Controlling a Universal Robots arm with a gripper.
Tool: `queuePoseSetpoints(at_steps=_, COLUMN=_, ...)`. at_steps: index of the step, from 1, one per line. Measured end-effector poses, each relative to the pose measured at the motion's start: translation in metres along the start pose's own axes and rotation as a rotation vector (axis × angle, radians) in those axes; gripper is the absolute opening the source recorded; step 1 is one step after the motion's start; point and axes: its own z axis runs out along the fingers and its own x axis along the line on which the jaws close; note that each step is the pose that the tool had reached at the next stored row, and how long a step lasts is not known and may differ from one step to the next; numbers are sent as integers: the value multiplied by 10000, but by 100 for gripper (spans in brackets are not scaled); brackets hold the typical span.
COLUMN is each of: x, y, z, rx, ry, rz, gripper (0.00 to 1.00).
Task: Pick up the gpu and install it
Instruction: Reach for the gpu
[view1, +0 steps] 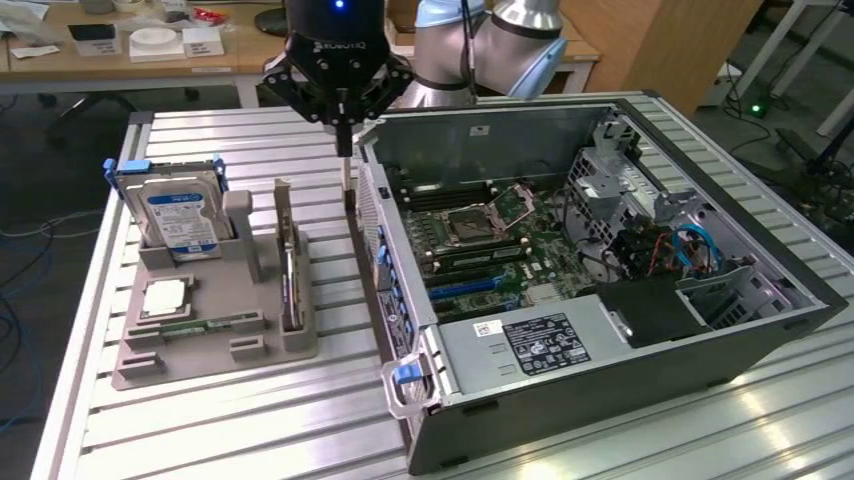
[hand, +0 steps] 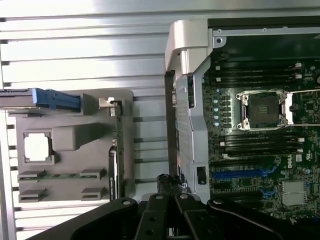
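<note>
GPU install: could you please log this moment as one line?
gpu: upright in grey holder | end effector: shut, above gap beside computer case

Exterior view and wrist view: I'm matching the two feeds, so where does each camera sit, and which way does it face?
Exterior view: off the arm, raised, looking obliquely down at the slatted table; the shut gripper hangs above the gap between holder and case.
Wrist view: on the wrist, looking straight down past the gripper.
Shared: gpu on edge in the holder, the case, its CPU socket.
</note>
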Motion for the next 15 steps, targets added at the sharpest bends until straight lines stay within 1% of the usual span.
queuePoseSetpoints(at_steps=15, x=293, y=-28, z=-8, rx=0, ry=0, rz=1, gripper=10)
